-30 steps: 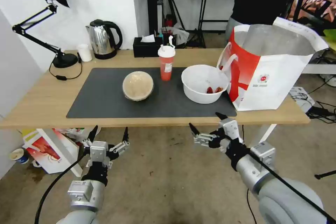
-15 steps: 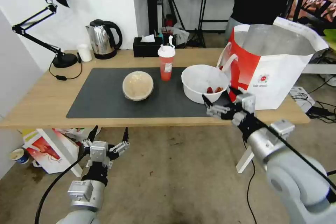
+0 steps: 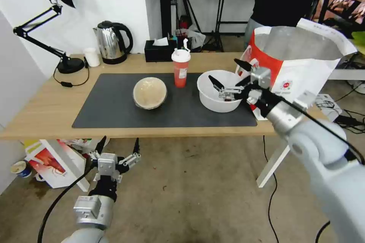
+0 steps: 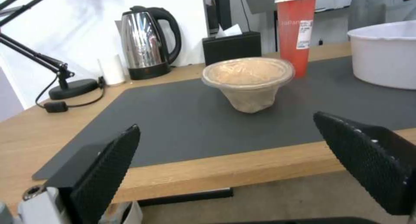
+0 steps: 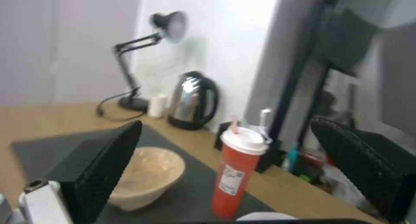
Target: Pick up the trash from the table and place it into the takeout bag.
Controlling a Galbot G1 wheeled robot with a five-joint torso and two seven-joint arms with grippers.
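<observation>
Right hand point(image 3: 228, 76) has risen, spread over the white bowl point(image 3: 213, 100): light, thin-walled; grip rim.

Right gripper point(image 3: 229, 73), fingers spread, hovers over white bowl point(image 3: 221, 91).

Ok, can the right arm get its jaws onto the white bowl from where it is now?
Probably yes. The right gripper hovers open right above the white bowl, nothing between them. The takeout bag stands close beside, and the red cup sits apart on the bowl's other side.
</observation>
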